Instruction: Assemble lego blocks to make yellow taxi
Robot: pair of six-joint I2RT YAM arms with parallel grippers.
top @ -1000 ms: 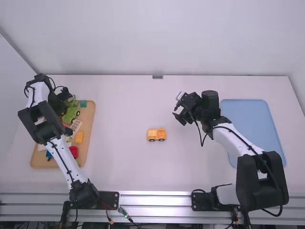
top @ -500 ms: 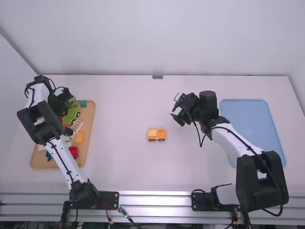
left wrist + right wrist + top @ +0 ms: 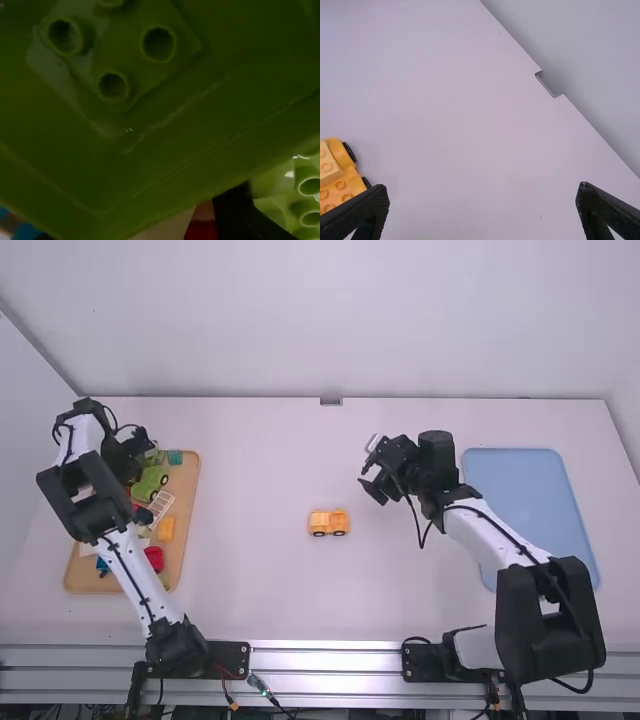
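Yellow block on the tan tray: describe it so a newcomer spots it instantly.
In the high view, the tan tray lies left on the table. Between its white lattice and round red piece sits the block, solid yellow beside white and red.

left: blocks (image 3: 166, 528) on tray (image 3: 186, 482) | middle (roughly): toy car (image 3: 329, 523) | right: second tray (image 3: 530, 500)

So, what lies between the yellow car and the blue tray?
In the high view, white table lies between the car and the tray, and the right arm is above part of this stretch.

Yellow-orange car (image 3: 328, 520) (black wheels (image 3: 319, 533)).
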